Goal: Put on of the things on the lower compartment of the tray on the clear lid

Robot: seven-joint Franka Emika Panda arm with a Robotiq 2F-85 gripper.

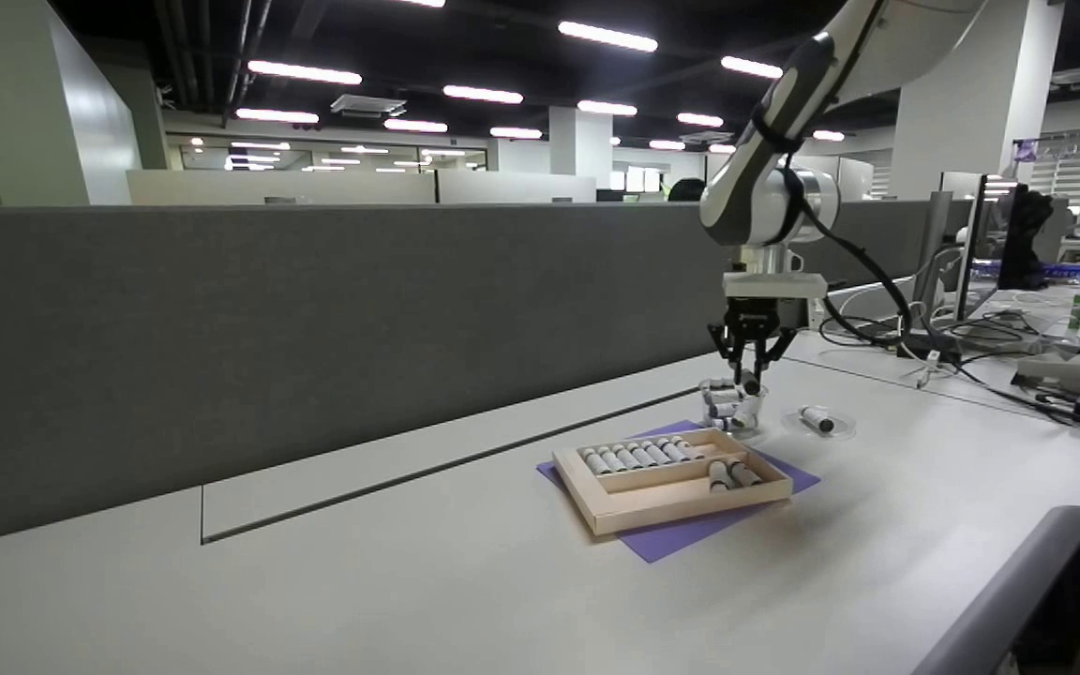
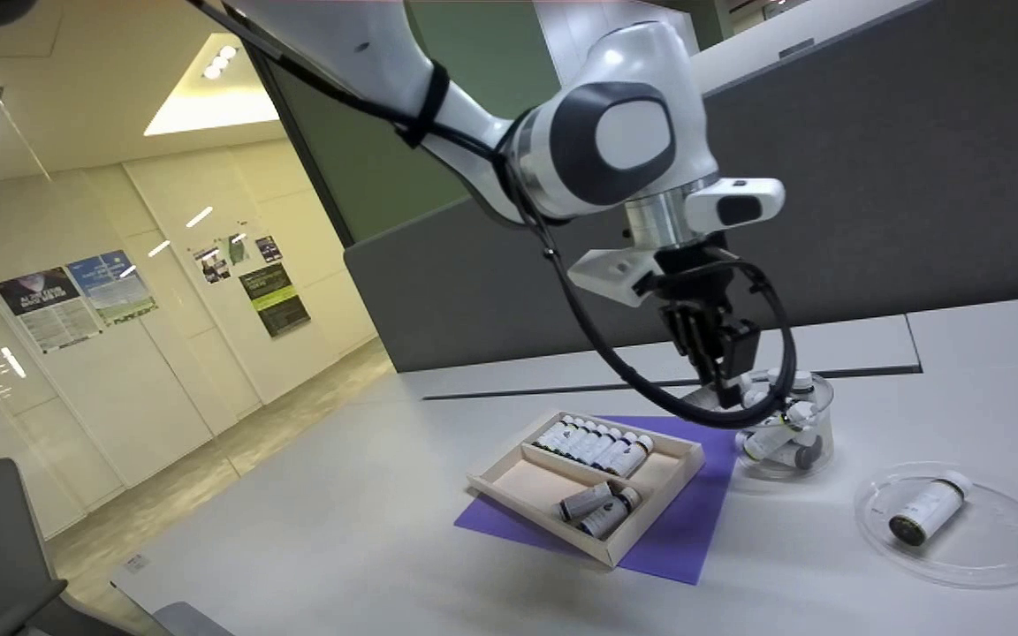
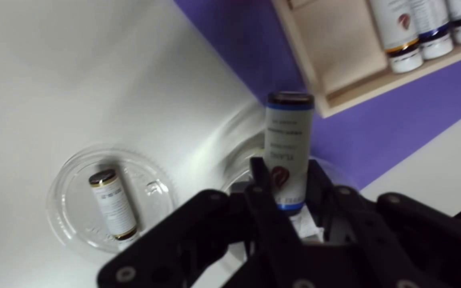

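My gripper (image 3: pixel 287 170) is shut on a white-labelled bottle (image 3: pixel 289 132) with blue bands, holding it tilted above a clear beaker of bottles. This bottle also shows in both exterior views (image 1: pixel 749 382) (image 2: pixel 701 397). The tan wooden tray (image 1: pixel 662 497) (image 2: pixel 531 484) lies on a purple sheet. Its lower compartment holds two bottles (image 2: pixel 586 502) (image 2: pixel 612 514) side by side at one end; its upper compartment holds a row of several bottles (image 1: pixel 638 456). The clear lid (image 2: pixel 1004 543) lies on the table with one bottle (image 2: pixel 929 510) on it; the wrist view also shows the lid (image 3: pixel 74 200).
The clear beaker (image 2: pixel 824 424) with several bottles stands directly below the gripper, between tray and lid. The purple sheet (image 1: pixel 681 539) extends past the tray. A grey partition (image 1: pixel 315 347) runs behind the table. Cables and equipment (image 1: pixel 971 337) lie at the far end.
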